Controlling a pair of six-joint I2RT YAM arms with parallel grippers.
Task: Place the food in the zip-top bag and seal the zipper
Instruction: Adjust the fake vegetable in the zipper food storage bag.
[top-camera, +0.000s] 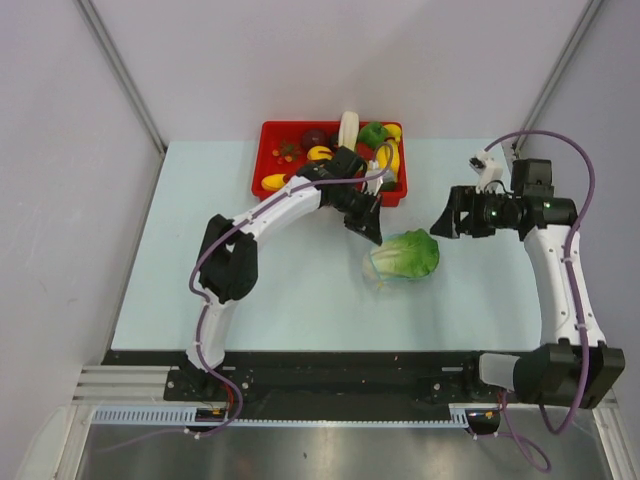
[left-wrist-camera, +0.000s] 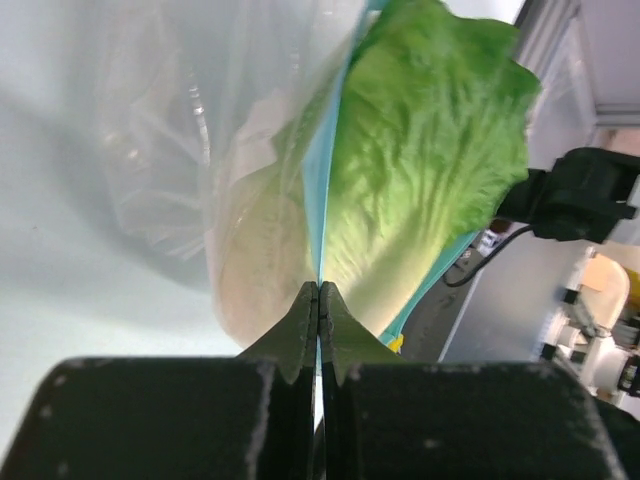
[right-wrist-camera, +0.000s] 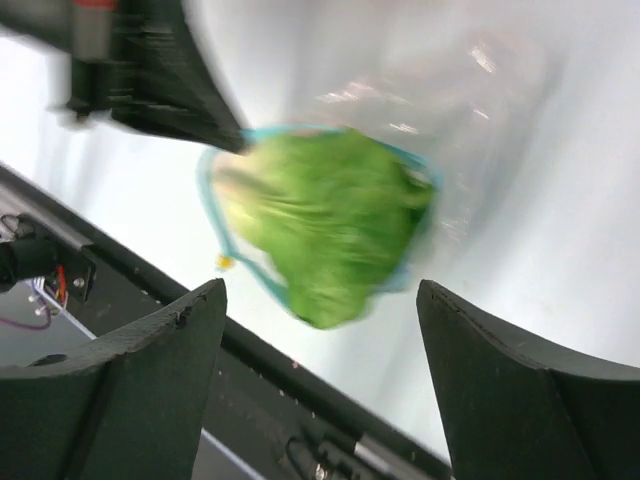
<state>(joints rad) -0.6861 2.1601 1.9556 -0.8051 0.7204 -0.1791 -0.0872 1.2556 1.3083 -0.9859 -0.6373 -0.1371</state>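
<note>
The green-and-white cabbage (top-camera: 405, 255) lies on the table with its white base inside the clear zip-top bag (left-wrist-camera: 170, 130) and its leafy top (left-wrist-camera: 430, 140) sticking out of the mouth. My left gripper (top-camera: 371, 229) is shut on the blue zipper strip (left-wrist-camera: 322, 200) at the mouth's edge. My right gripper (top-camera: 449, 216) is open and empty, just right of the cabbage and apart from it. In the blurred right wrist view the cabbage (right-wrist-camera: 320, 220) sits ahead of the right gripper (right-wrist-camera: 320, 290), ringed by the zipper (right-wrist-camera: 207, 200). Other food, including a yellow fruit (top-camera: 320, 153) and a dark purple piece (top-camera: 314, 137), lies in the red tray.
The red tray (top-camera: 268, 160) stands at the back of the table, partly under my left arm. The table's dark front rail (right-wrist-camera: 250, 360) shows below and to the left of the cabbage in the right wrist view. Grey walls close in the table at left, right and back.
</note>
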